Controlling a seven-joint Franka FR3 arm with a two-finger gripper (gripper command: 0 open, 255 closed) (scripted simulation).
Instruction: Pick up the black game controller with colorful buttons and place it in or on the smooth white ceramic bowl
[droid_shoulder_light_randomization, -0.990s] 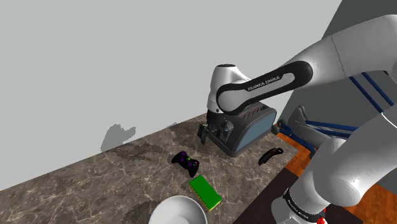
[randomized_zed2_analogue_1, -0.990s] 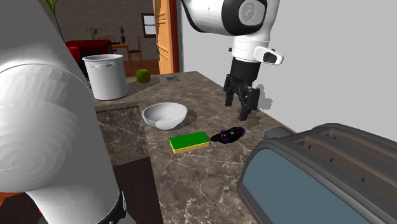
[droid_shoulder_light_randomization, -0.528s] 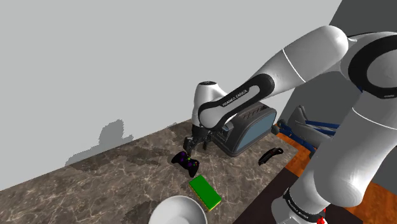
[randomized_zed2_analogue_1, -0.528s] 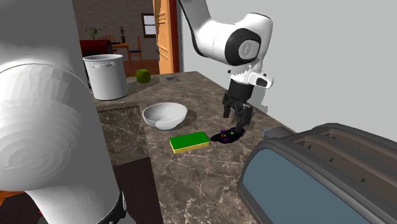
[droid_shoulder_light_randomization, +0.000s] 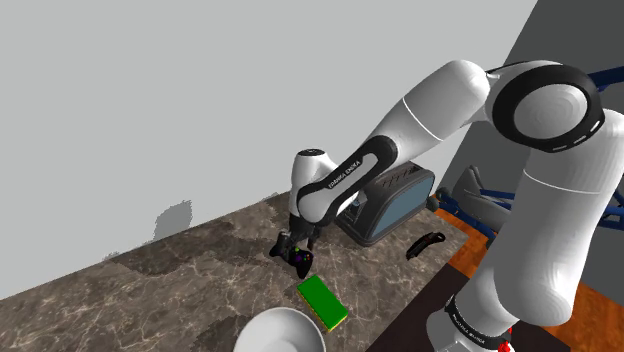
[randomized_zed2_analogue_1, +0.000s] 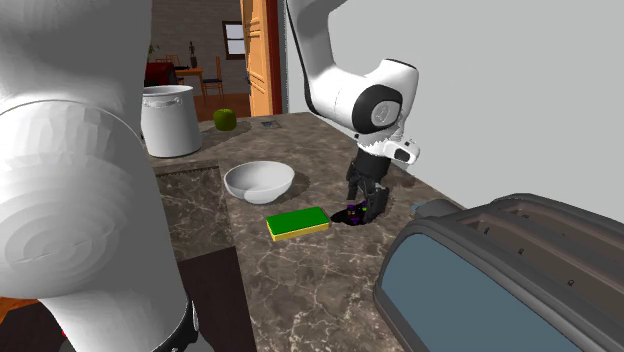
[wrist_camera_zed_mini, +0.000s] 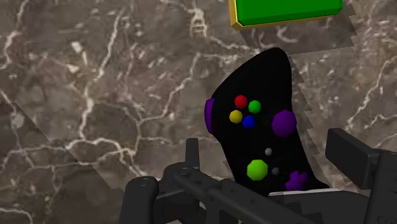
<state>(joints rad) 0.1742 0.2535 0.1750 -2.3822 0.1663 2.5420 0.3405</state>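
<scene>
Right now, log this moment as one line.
phase: pre-grasp | gripper: open, straddling game controller | game controller: flat on counter, not lifted | bowl: empty

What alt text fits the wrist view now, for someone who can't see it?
A black game controller with colourful buttons lies on a dark marbled countertop, its near end inside the open gripper, whose fingers do not touch it. A green block with a yellow edge lies just beyond it.

veined marble counter (wrist_camera_zed_mini: 95, 95), matt black controller (wrist_camera_zed_mini: 254, 137).
</scene>
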